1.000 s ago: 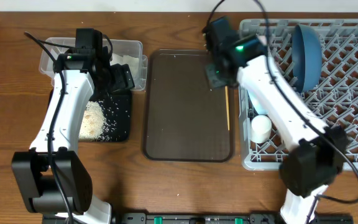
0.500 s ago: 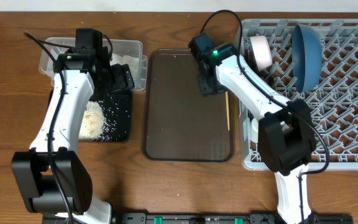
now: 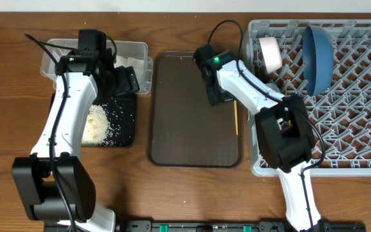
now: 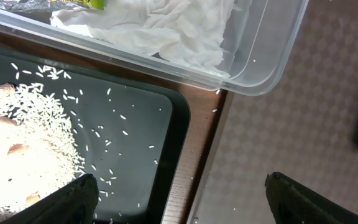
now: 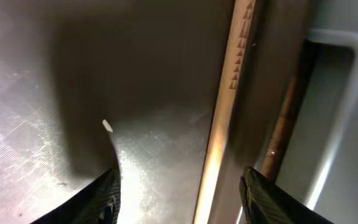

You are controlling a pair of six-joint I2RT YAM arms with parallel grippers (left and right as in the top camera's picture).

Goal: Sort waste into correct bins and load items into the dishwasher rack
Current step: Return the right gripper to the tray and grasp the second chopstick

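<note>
Overhead: waste looks sorted. Tissue + wrapper sit in clear tub (image 3: 139,57), rice in black tray (image 3: 122,126), a few grains loose on its floor. Rack (image 3: 353,122) holds 1 dark-blue bowl (image 3: 318,57) and 1 cream bowl (image 3: 270,54), both on edge. 1 chopstick (image 3: 236,120) lies on brown tray (image 3: 185,129), by its rack-side rim. Left to do: chopstick(s) into rack. 2nd chopstick, cup, lt-blue bowl not seen; R arm hides part of rack.

L wrist: L gripper (image 4: 180,190) wide apart, empty, over tray/tub edge. 1 tissue wad (image 4: 166,28), 1 wrapper (image 4: 86,3), 1 rice pile (image 4: 23,143).

R wrist: R gripper (image 5: 179,186) partway apart, holding nothing, low over brown tray, straddling the chopstick (image 5: 219,124); no contact visible. 1 stray grain (image 5: 107,126) on tray.
</note>
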